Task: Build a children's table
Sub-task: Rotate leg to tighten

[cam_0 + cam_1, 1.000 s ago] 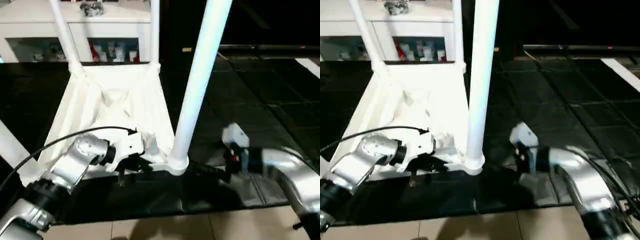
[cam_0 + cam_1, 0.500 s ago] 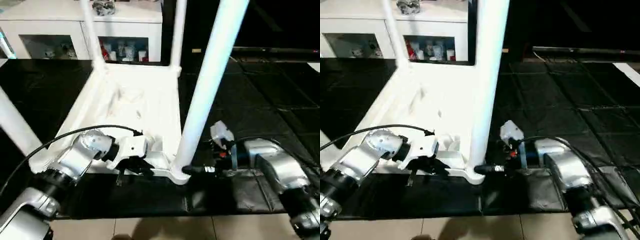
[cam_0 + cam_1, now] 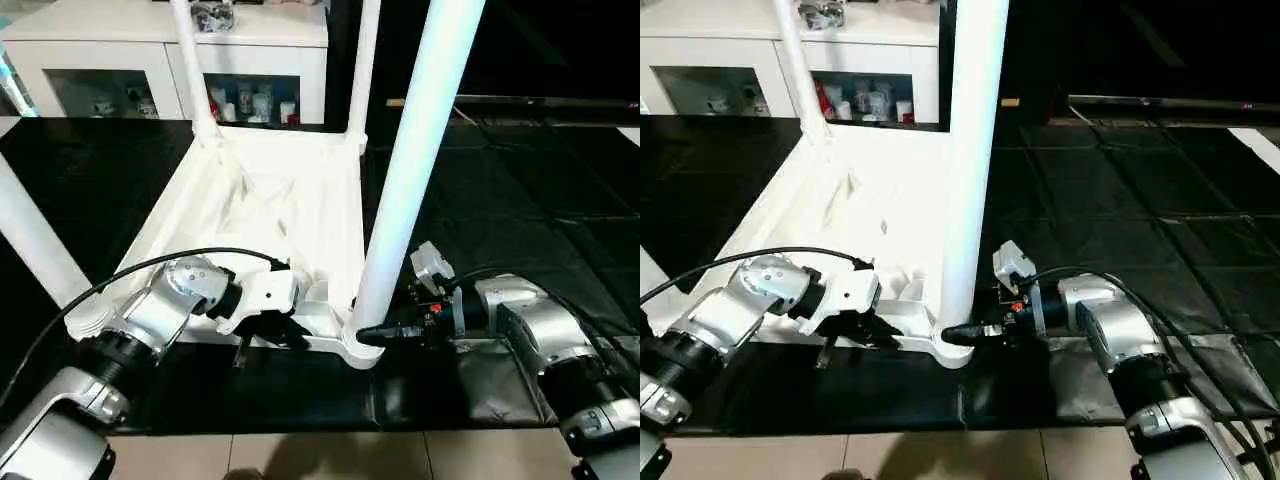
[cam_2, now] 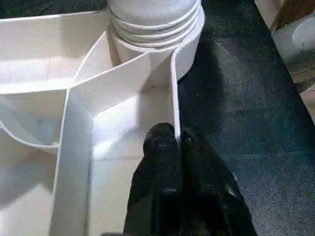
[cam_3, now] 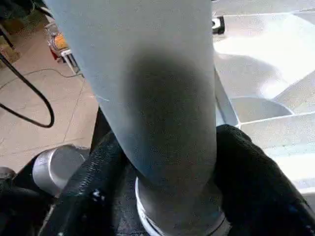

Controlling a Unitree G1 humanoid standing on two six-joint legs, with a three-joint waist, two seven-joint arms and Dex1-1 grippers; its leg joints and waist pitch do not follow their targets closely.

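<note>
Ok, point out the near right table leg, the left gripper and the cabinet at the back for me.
near right leg (image 3: pixel 415 160), left eye view, middle of the upright white tube.
left gripper (image 4: pixel 178 142), left wrist view, black fingertips pinching the tabletop's thin edge wall.
cabinet (image 3: pixel 90 45), left eye view, white front panel above the glass doors.

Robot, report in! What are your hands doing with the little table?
Left gripper pinching tabletop rim. Right gripper straddling near leg at its socket. Nothing in the way.

Left gripper (image 4: pixel 178 142) jaws pinched, right gripper (image 5: pixel 167 162) jaws spread.
</note>
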